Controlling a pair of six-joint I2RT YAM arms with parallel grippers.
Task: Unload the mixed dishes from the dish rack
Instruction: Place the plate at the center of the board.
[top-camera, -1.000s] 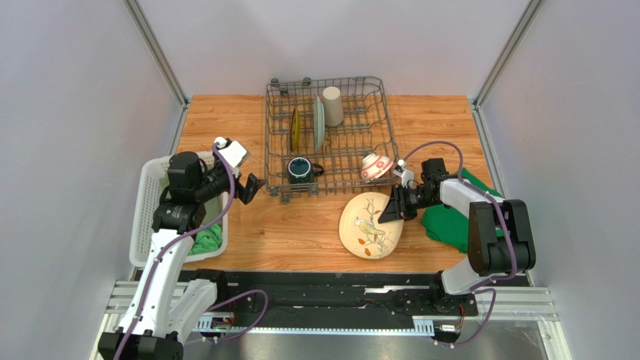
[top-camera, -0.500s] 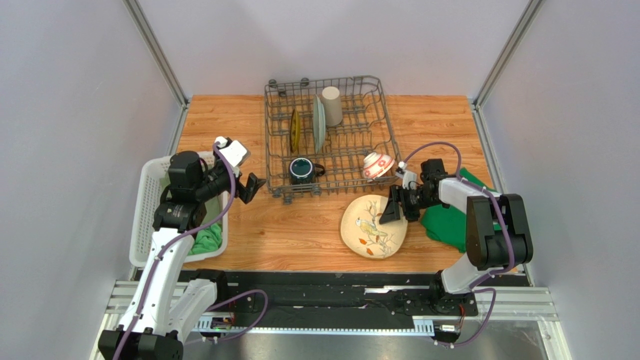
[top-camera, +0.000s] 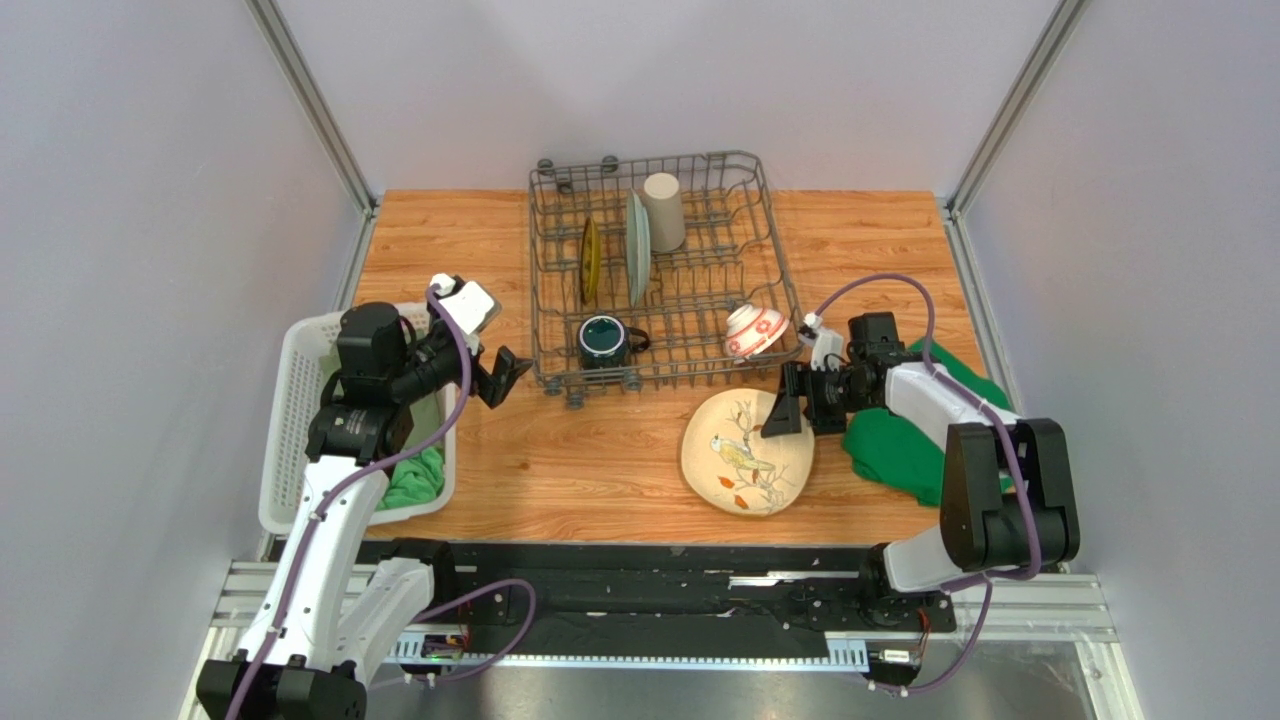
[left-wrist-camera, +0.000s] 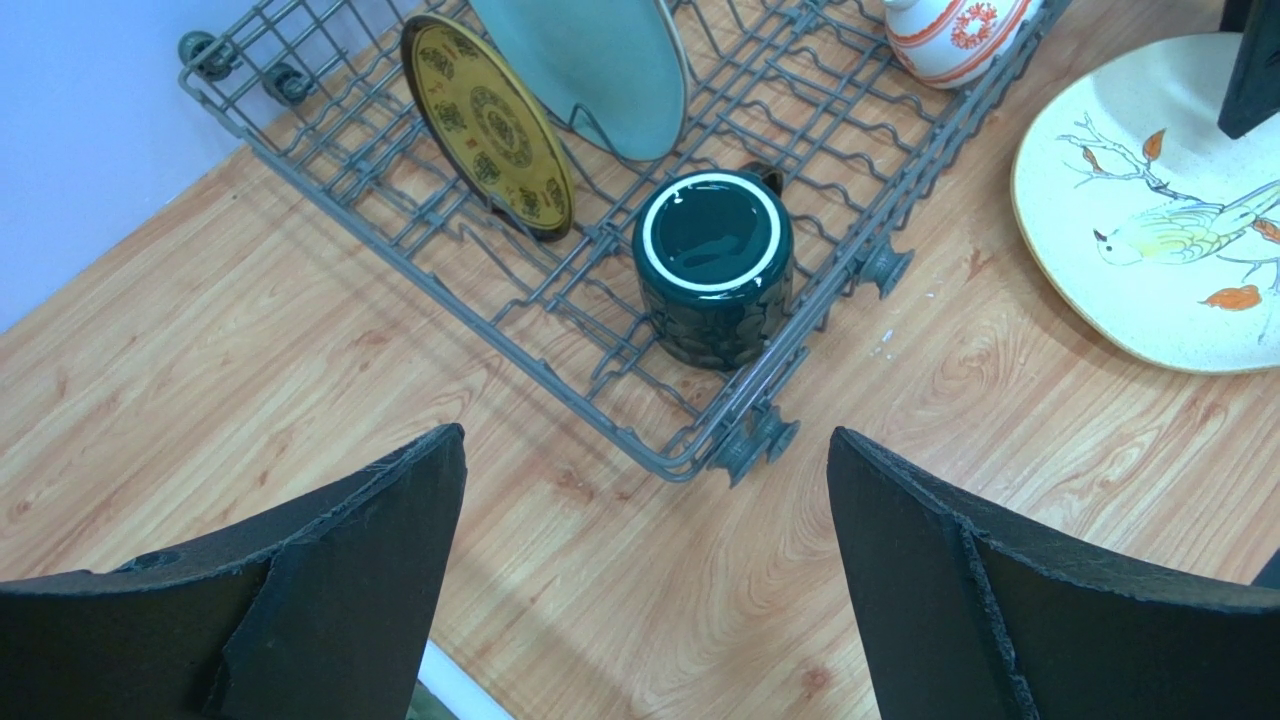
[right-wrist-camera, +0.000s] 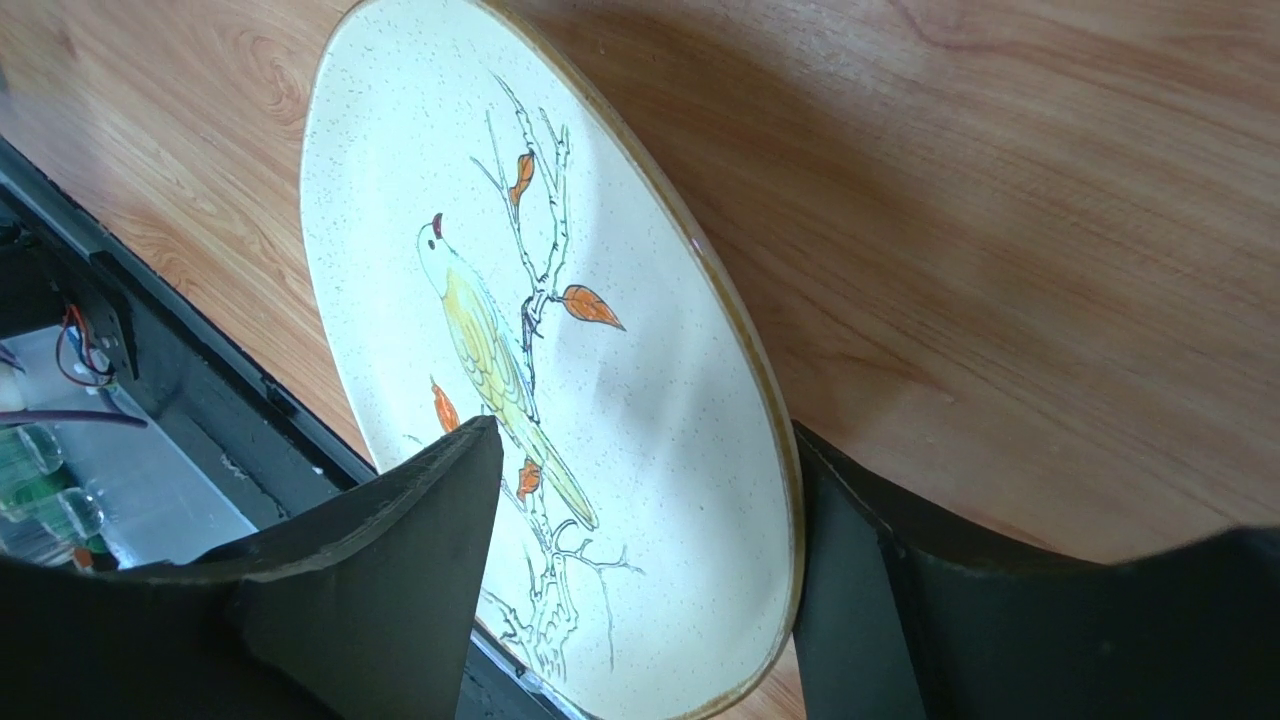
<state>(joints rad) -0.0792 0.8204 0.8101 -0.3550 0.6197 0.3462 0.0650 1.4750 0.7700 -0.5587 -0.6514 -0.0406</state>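
Observation:
The dish rack (top-camera: 655, 375) stands at the back middle of the table. It holds the yellow plate (top-camera: 589, 258), the pale green plate (top-camera: 639, 248), the beige tumbler (top-camera: 664, 212), the teal mug (top-camera: 601, 339) and the red-and-white bowl (top-camera: 753, 330). The bird plate (top-camera: 736, 458) lies on the table in front of the rack. My right gripper (top-camera: 787, 413) is open, its fingers astride the plate's rim (right-wrist-camera: 751, 375). My left gripper (top-camera: 504, 375) is open and empty, left of the rack's front corner, facing the mug (left-wrist-camera: 712, 248).
A white slatted basket (top-camera: 293, 435) with a green cloth (top-camera: 413, 477) stands at the left edge. Another green cloth (top-camera: 887, 450) lies under my right arm. Grey walls and metal posts close in the table.
The bird plate has settled lower and flatter onto the table. My right gripper has shifted slightly back and right at its rim. The left arm has not moved.

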